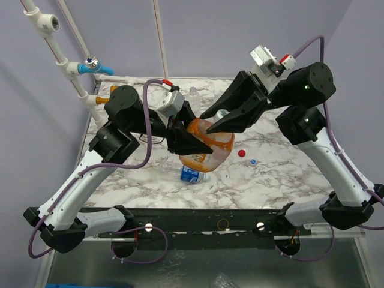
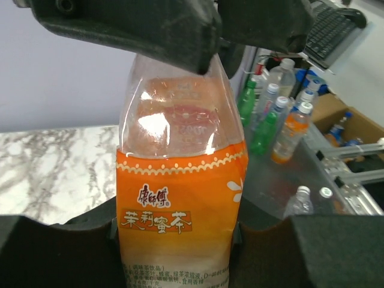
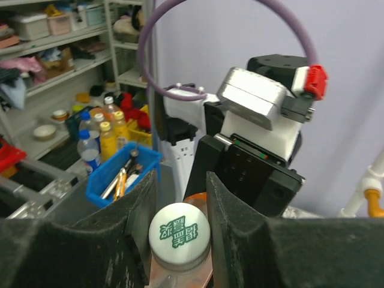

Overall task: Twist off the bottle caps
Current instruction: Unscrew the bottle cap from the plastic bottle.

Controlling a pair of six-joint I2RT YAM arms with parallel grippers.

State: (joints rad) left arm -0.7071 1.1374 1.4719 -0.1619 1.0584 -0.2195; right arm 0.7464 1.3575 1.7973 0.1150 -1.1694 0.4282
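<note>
Bottle cap (image 3: 179, 235), white with green print, sits clenched between the fingers of my right claw (image 1: 223, 122). The orange bottle (image 2: 180, 198) under it is grasped at the label by my left claw (image 1: 195, 146) and seems lifted off the surface (image 1: 270, 186). I think the risk is slipping: the thin wall may buckle inside the left claw, and then the bottle turns together with the cap. If the right claw is off centre, it can lose the cap.
</note>
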